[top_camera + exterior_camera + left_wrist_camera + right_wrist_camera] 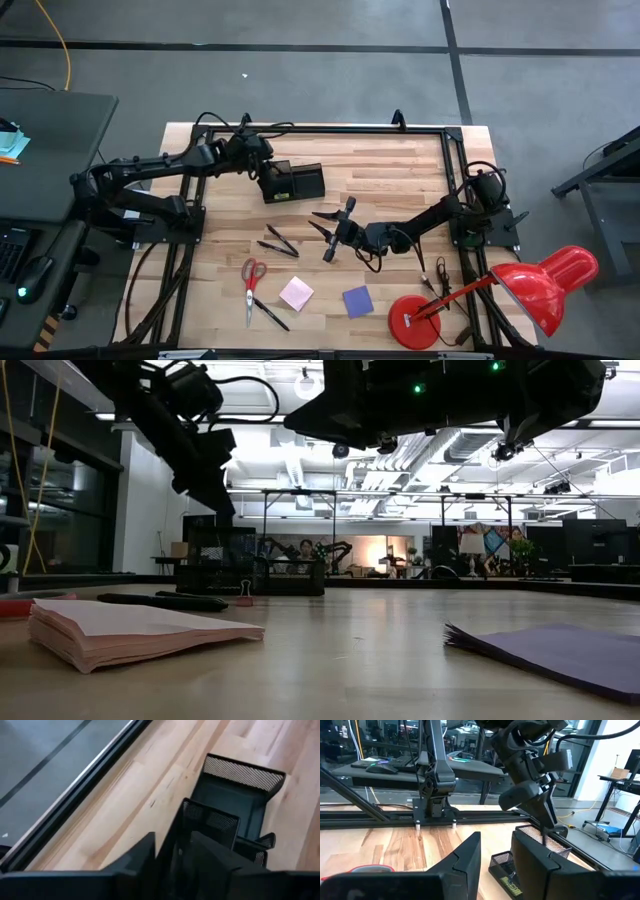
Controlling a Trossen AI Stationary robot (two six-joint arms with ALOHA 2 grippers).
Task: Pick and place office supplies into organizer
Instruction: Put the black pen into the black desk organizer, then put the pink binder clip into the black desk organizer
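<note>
While the left tool point(268, 183) hangs over the organizer point(298, 183) at the desk's far side, its grip unreadable, scissors point(251, 280), pens point(279, 241), pink pad point(296, 293) and purple pad point(358, 300) remain out; the right tool point(335, 233), grip also unreadable, hovers mid-desk.

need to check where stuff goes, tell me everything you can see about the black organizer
The organizer is a small black rectangular box with mesh walls that look like metal, split into compartments. It sits upright on the wooden table, toward its far side on the left arm's half. The left end effector hangs at its left end, directly over the box. Something yellow-green lies inside. The pens, scissors and pads lie apart from it.
</note>
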